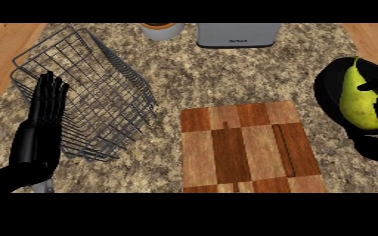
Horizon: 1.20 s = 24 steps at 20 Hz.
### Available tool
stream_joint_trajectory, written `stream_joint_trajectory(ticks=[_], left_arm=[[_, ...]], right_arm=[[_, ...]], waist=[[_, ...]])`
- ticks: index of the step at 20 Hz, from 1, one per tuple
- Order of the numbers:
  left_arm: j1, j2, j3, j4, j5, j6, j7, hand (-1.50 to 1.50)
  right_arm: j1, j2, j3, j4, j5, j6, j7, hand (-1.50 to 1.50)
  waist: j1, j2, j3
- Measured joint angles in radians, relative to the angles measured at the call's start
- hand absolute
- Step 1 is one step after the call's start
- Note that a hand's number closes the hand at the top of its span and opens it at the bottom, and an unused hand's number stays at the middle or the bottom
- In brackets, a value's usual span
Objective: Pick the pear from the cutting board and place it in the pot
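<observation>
pot [328, 87]: cut by right edge, only its left part shows
pear [356, 100]: right side runs out of view, upper right part hidden by black shape
right hand [367, 142]: only a black bit at right edge, fingers can't tell
cup [162, 30]: top cut off
grey appliance [238, 35]: top cut, label too small to read
left hand [46, 105]: forearm cut at lower edge
</observation>
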<state>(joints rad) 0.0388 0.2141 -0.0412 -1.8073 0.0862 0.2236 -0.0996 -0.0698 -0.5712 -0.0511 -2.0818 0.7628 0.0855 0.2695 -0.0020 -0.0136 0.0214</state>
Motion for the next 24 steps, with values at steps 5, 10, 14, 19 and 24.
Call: stream_joint_trajectory(ticks=[5,10,14,19,24], left_arm=[[-0.005,-0.013,-0.006,-0.001,-0.015,0.000,0.003,0.00],[-0.019,-0.021,-0.005,0.003,-0.018,-0.009,0.007,0.00],[-0.027,-0.027,-0.009,-0.002,-0.026,-0.013,0.021,0.00],[-0.029,-0.040,-0.016,-0.002,-0.031,-0.022,0.014,0.00],[-0.035,-0.047,-0.019,-0.006,-0.038,-0.027,0.023,0.00]], right_arm=[[-0.057,-0.054,-0.111,0.209,-0.058,-0.020,-0.116,1.50],[-0.121,-0.093,-0.157,0.425,-0.100,-0.021,-0.239,1.50],[-0.158,-0.125,-0.169,0.600,-0.116,-0.007,-0.339,1.50],[-0.224,-0.139,-0.153,0.813,-0.082,-0.011,-0.400,1.50],[-0.274,-0.145,-0.151,1.019,-0.046,0.000,-0.386,-1.50]], waist=[[0.010,0.004,0.001],[0.022,0.006,0.001],[0.027,0.008,0.000],[0.039,0.010,0.000],[0.043,0.014,0.000]])
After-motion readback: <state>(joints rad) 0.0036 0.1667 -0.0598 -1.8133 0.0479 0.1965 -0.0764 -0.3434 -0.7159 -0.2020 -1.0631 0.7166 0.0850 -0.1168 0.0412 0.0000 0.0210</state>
